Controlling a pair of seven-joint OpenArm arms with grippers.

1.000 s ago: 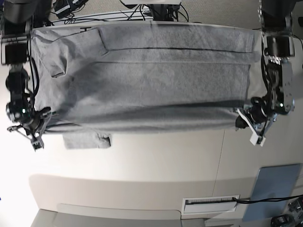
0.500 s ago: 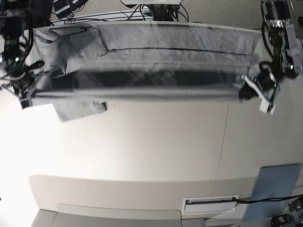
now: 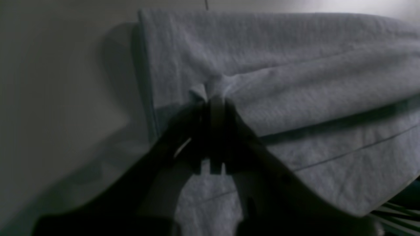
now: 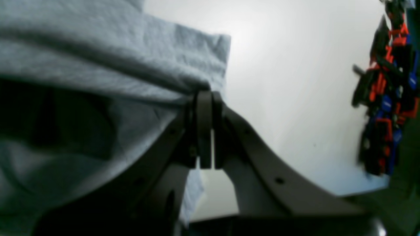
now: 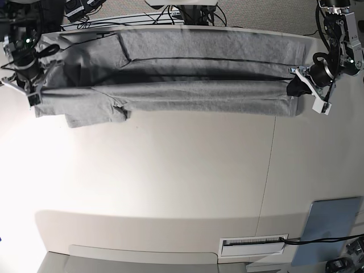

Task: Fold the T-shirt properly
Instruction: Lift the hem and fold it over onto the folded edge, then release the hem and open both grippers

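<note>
The heather-grey T-shirt lies stretched across the far part of the table, its near edge lifted and doubled over toward the back. A short sleeve hangs out at the left. My left gripper is at the shirt's right end, shut on a pinch of the fabric; the left wrist view shows its fingers closed on the cloth. My right gripper holds the left end, shut on the shirt's edge, with its closed tips at the hem.
A grey-blue flat pad lies at the near right corner. A white slotted panel sits at the near edge. Cables run behind the table. A red, blue and black cable bundle is at the right wrist view's right.
Both grippers have carried the shirt's near edge toward the back of the table. The spread cloth has become a narrower folded band, and the sleeve moved back with it.
</note>
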